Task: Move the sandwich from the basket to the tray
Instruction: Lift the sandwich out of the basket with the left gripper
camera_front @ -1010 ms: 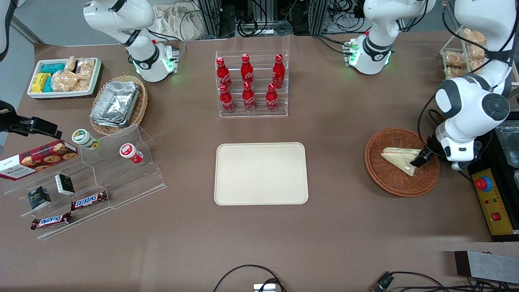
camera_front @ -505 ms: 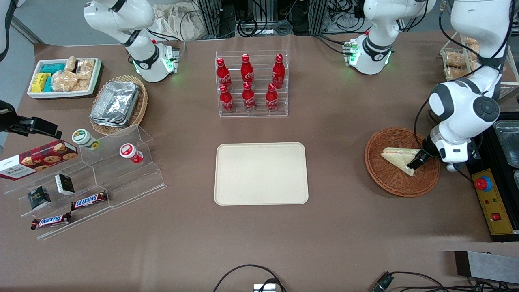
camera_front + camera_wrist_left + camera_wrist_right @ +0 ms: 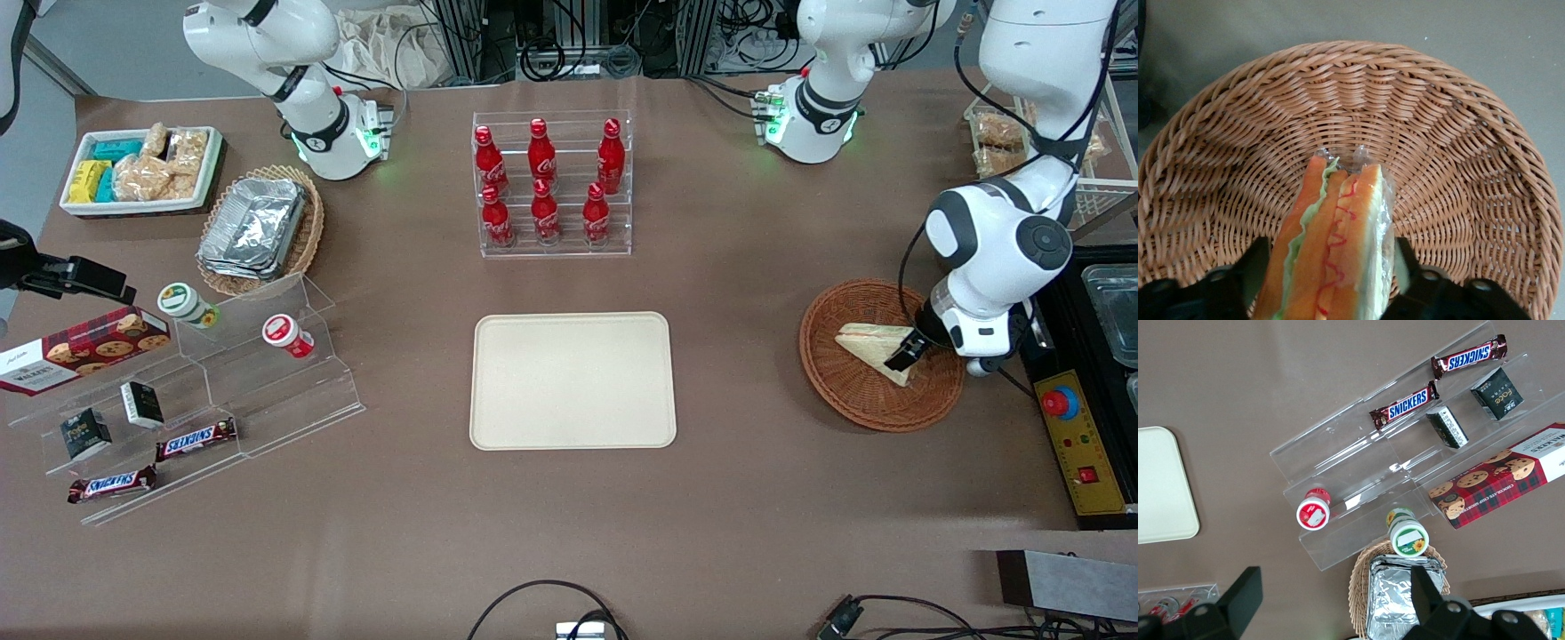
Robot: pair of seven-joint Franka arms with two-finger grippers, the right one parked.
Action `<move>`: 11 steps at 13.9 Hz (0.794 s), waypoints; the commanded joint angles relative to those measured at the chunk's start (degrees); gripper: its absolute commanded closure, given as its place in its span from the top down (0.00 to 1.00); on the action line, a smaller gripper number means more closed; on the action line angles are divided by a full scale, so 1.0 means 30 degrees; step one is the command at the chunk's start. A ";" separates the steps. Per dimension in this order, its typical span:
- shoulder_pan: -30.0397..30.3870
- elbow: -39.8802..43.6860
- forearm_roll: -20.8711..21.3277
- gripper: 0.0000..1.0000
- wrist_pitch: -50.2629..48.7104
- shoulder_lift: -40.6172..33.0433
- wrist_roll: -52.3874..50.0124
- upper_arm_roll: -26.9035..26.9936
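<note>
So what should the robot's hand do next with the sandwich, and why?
Probably close the hand on the sandwich. In the wrist view one finger shows on each side of the sandwich, which still lies in the basket, so the hand looks lined up and open. Once it grips, it could lift and carry it toward the tray.

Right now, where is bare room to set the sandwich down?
The flat cream-beige tray is bare. Open brown tablecloth lies between it and the reddish-brown wicker basket. In the basket, the gripper flanks the wrapped triangular sandwich.
</note>
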 commanded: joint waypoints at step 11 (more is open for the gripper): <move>-0.0068 0.0602 0.0313 0.22 -0.4682 -0.4553 0.0693 -0.1167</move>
